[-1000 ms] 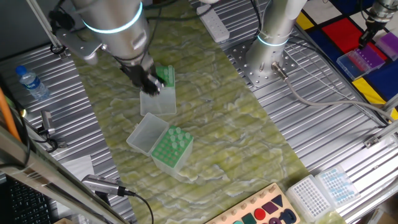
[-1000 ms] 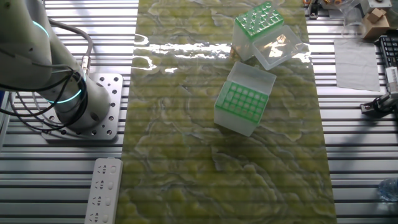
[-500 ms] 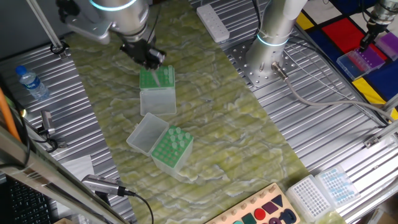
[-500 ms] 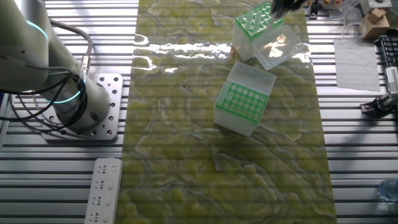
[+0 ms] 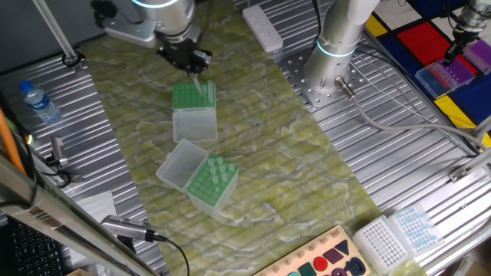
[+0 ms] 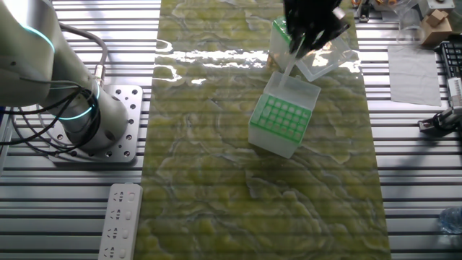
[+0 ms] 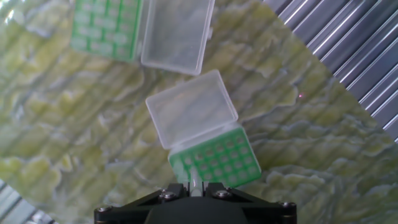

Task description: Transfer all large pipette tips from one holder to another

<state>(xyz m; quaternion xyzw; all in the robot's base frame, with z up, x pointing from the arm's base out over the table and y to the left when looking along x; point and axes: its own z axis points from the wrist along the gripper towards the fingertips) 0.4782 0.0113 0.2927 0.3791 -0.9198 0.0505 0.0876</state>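
Gripper [image 6: 307, 32] pinches one tip [image 6: 287, 66], pale translucent cone, hanging above the near rack [image 6: 280, 115], still clear of its green grid. Risk: tip looks tilted, could miss a hole, snag the grid or slip out. Other rack [image 5: 211, 181] with remaining tips sits nearby, lid open.

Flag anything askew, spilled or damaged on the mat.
Nothing stands out. Both tip holders sit upright with lids open, and no tips lie loose on the green mat. The gripper carries one pipette tip above them.
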